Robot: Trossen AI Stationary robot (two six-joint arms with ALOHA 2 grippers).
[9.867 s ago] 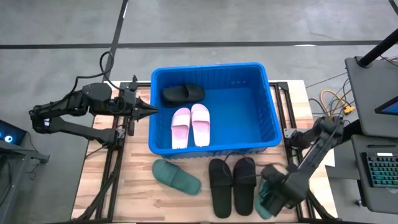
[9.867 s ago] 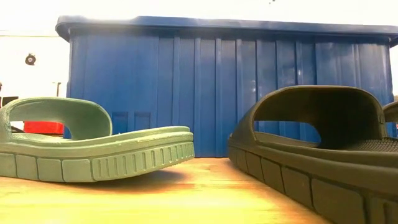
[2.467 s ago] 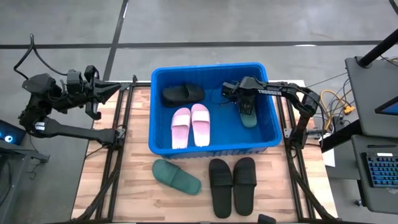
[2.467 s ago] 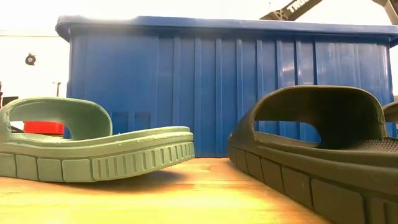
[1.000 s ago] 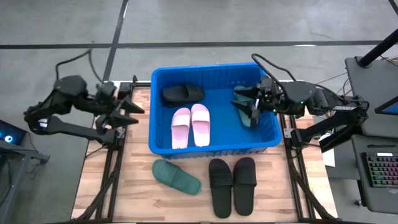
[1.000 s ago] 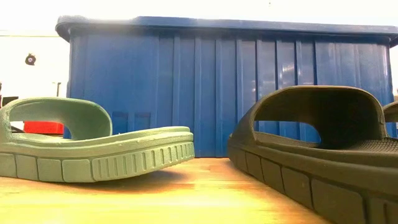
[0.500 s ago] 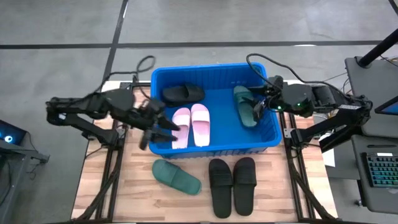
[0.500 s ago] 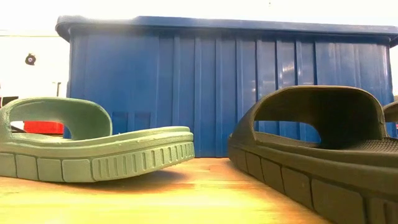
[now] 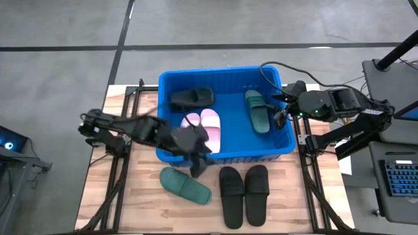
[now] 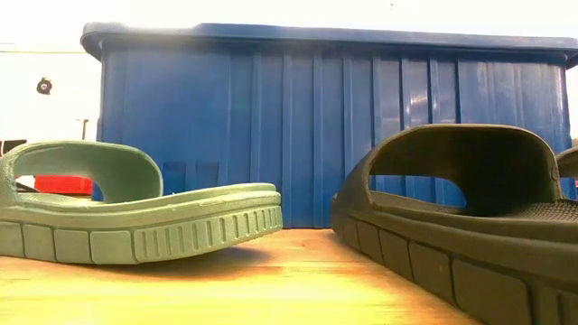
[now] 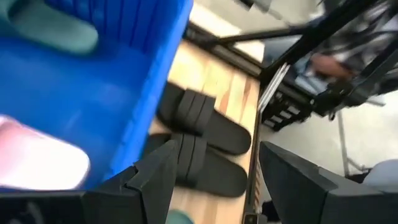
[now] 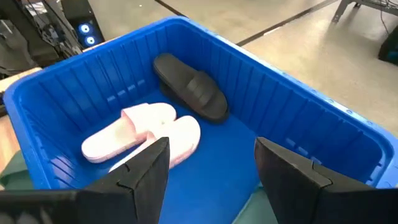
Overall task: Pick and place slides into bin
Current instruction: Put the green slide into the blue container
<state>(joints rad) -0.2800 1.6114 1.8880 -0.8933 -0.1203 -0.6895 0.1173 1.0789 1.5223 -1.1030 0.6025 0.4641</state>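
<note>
My left gripper (image 9: 196,160), fingers spread and empty, hangs at the bright blue plastic bin's (image 9: 222,155) near wall. Dark green rubber slide (image 9: 185,185) lies just nearer-left on the table, long axis left-right. Right gripper (image 9: 279,109), released, sits far-right.

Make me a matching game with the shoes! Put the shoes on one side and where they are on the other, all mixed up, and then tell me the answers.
Things:
1. pink slides
2. black pair of slides
3. green slide on the wood
4. single black slide

Places:
A. on the table, beside the left gripper
B. in the bin, at its far left corner
C. side by side in the near left part of the bin
D. on the table, in front of the bin's right half

Pairs: 1-C, 2-D, 3-A, 4-B
</note>
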